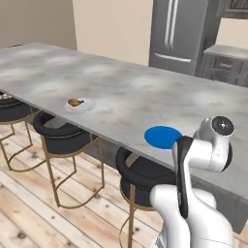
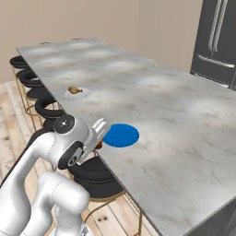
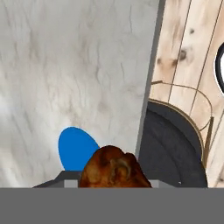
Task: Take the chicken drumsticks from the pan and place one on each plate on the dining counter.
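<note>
While jaws grip drumstick (image 3: 114, 168), blue plate (image 3: 76, 148) bare

Arm bent, elbow raised; gripper (image 2: 98, 144) clamped on drumstick (image 3: 114, 168)

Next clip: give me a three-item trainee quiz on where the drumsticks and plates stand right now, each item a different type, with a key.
1. True or false: the blue plate already has a drumstick on it.
2. Multiple choice: the drumstick on the white plate lies A) in a pan, B) on the dining counter's white plate, C) on a stool.
3. Fill in: the end effector is shut on the second ____, near the counter edge by the blue plate.

Key:
1. False; the blue plate is bare.
2. B; the first drumstick rests there.
3. Drumstick; the held drumstick shows between the fingertips in the hand view.
</note>
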